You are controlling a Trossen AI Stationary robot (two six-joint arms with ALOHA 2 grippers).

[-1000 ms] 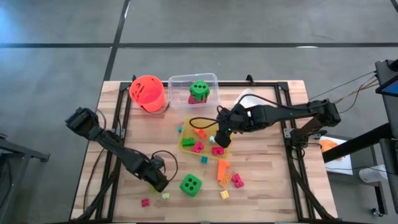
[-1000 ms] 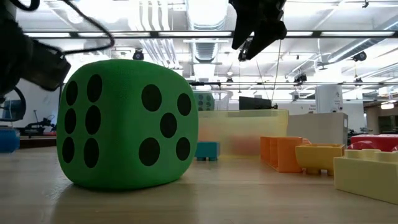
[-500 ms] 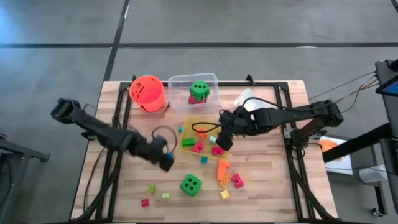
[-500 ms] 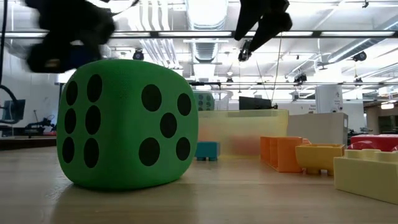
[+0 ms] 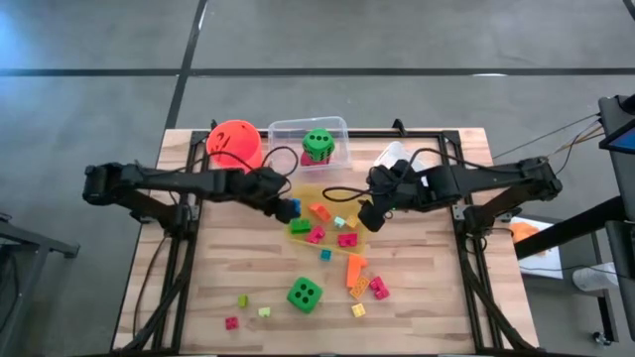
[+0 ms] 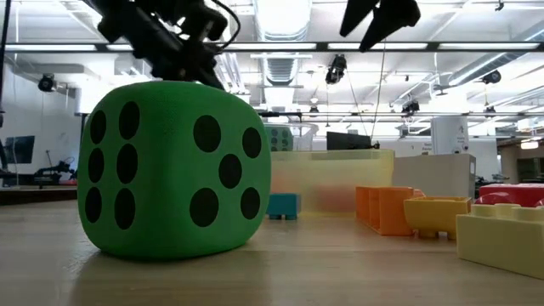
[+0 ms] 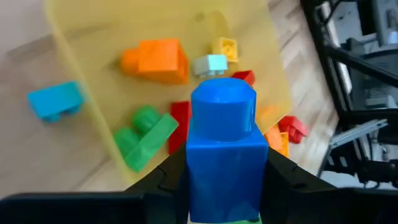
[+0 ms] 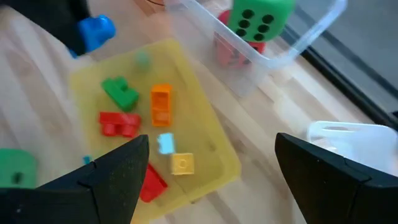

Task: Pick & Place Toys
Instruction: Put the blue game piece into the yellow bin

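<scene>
My left gripper (image 5: 284,205) is shut on a blue block (image 7: 221,149) and hangs over the left edge of the yellow tray (image 5: 349,248). The tray holds orange, red, green and yellow blocks (image 7: 155,59). My right gripper (image 5: 369,216) stands open above the tray's right side, with nothing between its fingers (image 8: 118,174). A green dotted die (image 5: 305,294) rests on the table near the front, with several small blocks (image 5: 357,283) around it. Another green die (image 5: 317,144) sits in the clear tray (image 5: 288,131). My left gripper pinches the blue block between its two fingers (image 7: 166,180), on two opposite sides of its lower body (image 7: 217,186). The fingers slant down from the table's left. The block's round stud (image 7: 222,109) points away from the gripper. The block is lifted clear above the yellow tray.
An orange bucket (image 5: 235,147) stands at the far left beside the clear tray. A white tray (image 5: 394,156) lies at the far right. A cyan block (image 7: 56,99) lies on the table just outside the yellow tray. Three small blocks (image 5: 243,299) lie near the front left.
My left gripper has swung up from the near left of the table, beside the green die, toward the far right. It has turned on the way and has come over the yellow tray's left edge, still shut on the blue block. My right gripper has risen a little toward the right.
</scene>
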